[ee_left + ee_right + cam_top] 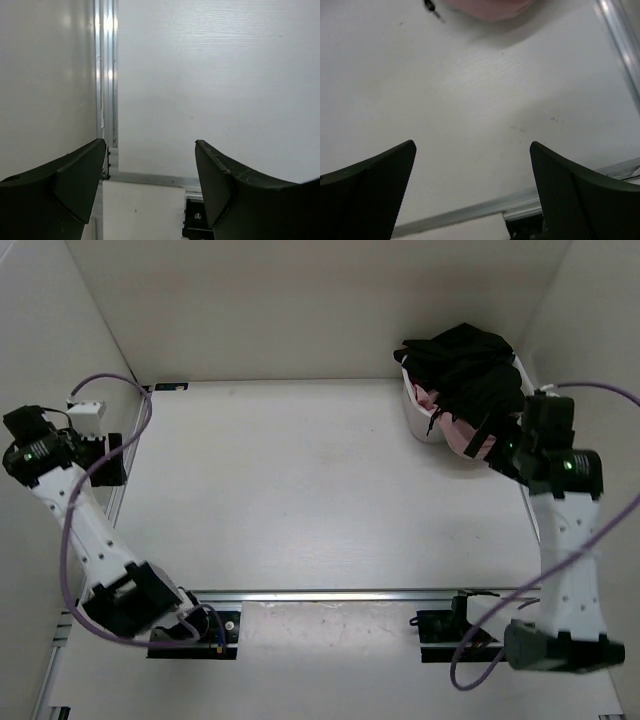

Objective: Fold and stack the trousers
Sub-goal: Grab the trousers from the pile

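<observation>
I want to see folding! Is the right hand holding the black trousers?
No, the right hand is open and empty, and the trousers lie heaped at the far right corner.

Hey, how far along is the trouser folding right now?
Done: nothing; the trousers lie crumpled in a heap with a pink garment at the table's far right corner. In hand: nothing; the right gripper is open near the heap, the left gripper open at the left edge. Left: picking out, folding, stacking.

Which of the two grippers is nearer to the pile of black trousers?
The right gripper: it hovers just beside the trousers heaped at the far right corner, while the left gripper is across the table, at its left edge.
</observation>
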`<state>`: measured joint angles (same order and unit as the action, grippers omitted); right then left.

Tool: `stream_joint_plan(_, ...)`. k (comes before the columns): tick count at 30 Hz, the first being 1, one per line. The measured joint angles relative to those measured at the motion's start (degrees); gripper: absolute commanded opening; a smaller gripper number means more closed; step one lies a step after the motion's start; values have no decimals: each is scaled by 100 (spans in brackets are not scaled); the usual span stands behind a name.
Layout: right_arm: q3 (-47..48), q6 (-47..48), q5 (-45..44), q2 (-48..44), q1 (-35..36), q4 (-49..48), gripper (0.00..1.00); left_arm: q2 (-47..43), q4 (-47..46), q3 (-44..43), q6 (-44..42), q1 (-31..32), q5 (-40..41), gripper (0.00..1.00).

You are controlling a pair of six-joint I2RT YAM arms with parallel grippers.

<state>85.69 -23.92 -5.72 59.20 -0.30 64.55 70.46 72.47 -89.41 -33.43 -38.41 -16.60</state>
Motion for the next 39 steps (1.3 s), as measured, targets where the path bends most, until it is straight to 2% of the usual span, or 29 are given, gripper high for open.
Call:
stream_joint_plan(3, 140, -7, -588, 986, 0, -487, 99, 997, -170, -195, 214, 190, -28, 81)
stream_joint_plan(7, 702, 0, -1034, 2400, -11, -1003, 99, 1937, -313, -212, 442, 1005, 363, 81)
stream_joint_plan(13, 2924, -4, -1202, 4806, -210, -1528, 99, 2170, -671, -286, 824, 2529, 745, 82)
stream_joint_plan(17, 3742, -164, -1029, 5805, -455, -1738, 84, 2371, -815, -387, 966, 3174, 1215, 82)
stream_joint_plan(18, 3753, -227, -981, 5910, -505, -1759, 81, 2450, -826, -387, 988, 3285, 1394, 82)
stream_joint_plan(21, 3567, -409, -898, 6019, -614, -1856, 61, 2743, -859, -363, 1040, 3480, 1917, 82)
stream_joint_plan(24, 3375, -516, -892, 6000, -673, -1998, 21, 2959, -866, -315, 1104, 3493, 2225, 82)
stream_joint_plan(26, 3368, -562, -868, 5998, -671, -1993, 0, 3042, -868, -286, 1128, 3488, 2341, 82)
stream_joint_plan(33, 3338, -413, -984, 5552, -492, -1974, 0, 3023, -925, -175, 1172, 3480, 2472, 82)
stream_joint_plan(39, 3644, 321, -1316, 4325, 417, -2015, 0, 2702, -979, 26, 1189, 3480, 2444, 83)
